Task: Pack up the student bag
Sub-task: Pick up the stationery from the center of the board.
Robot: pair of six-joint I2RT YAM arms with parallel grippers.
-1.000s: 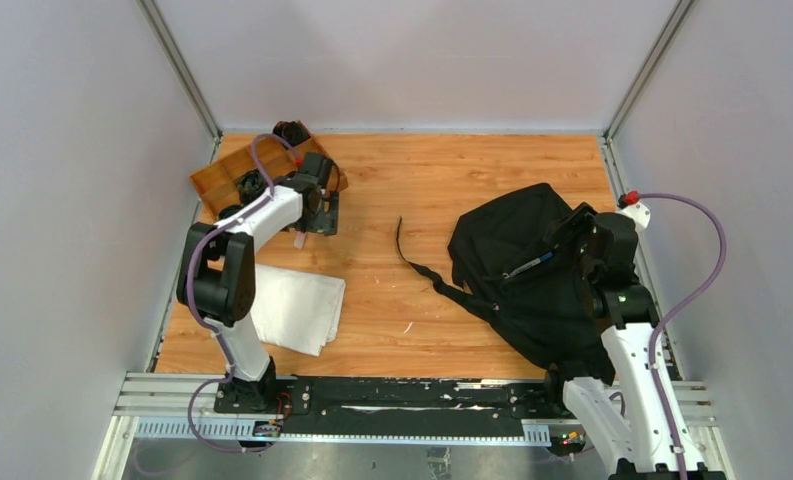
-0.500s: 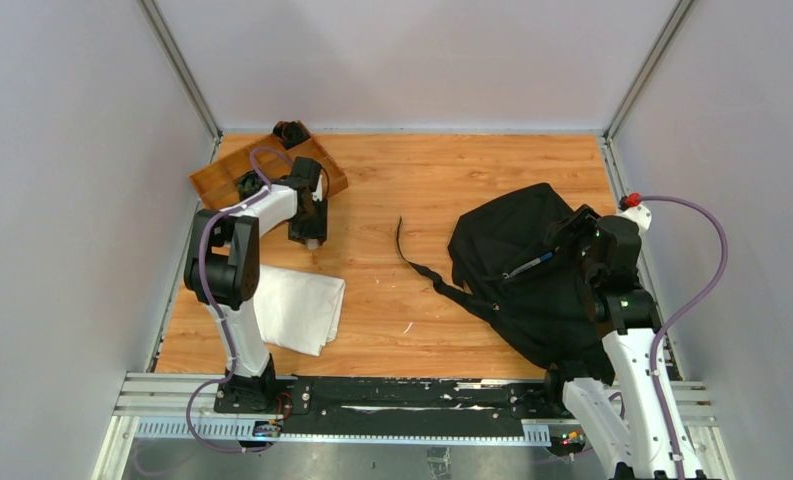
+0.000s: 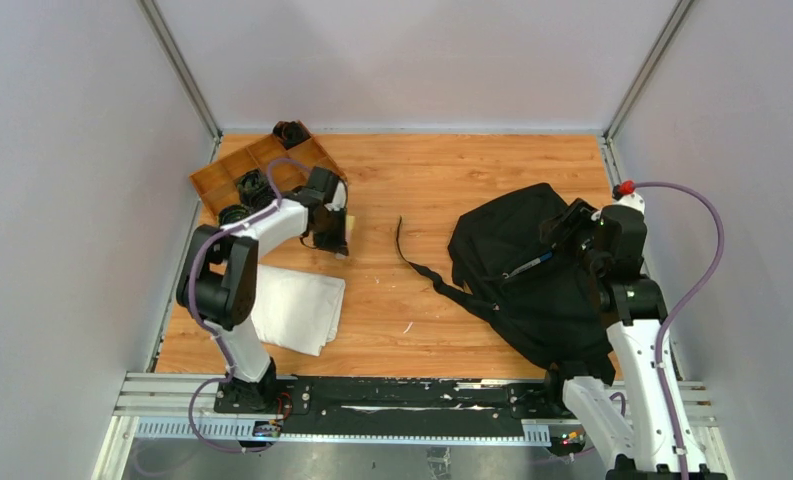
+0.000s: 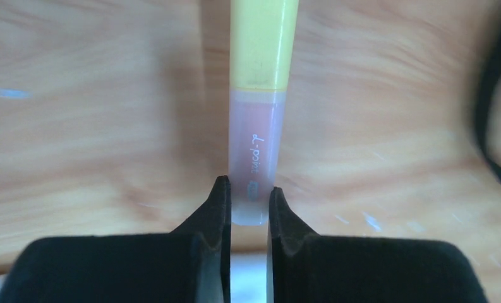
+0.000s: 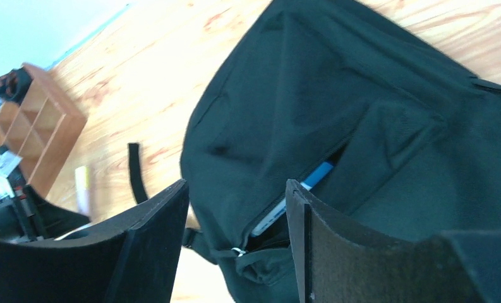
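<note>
The student bag (image 3: pixel 532 280) is a soft black backpack lying at the right of the table, also seen in the right wrist view (image 5: pixel 336 95). Its zip pocket gapes, and a blue and white pen (image 5: pixel 298 197) lies in the slot. My right gripper (image 5: pixel 236 189) hovers open high above the bag (image 3: pixel 564 232). Left of centre, my left gripper (image 3: pixel 338 238) is shut on the clear cap end of a yellow highlighter (image 4: pixel 262 50), which points away over the wood. Its fingers (image 4: pixel 219 202) press the cap from both sides.
A brown wooden compartment tray (image 3: pixel 262 172) with several dark items stands at the back left. A folded white cloth (image 3: pixel 297 308) lies near the left arm's base. The bag's black strap (image 3: pixel 414 262) trails across the table's middle, also at the edge of the left wrist view (image 4: pixel 488 126).
My left gripper went from wide open beside the tray to shut on the highlighter and moved right, towards the table's middle. The right gripper barely shifted above the bag.
</note>
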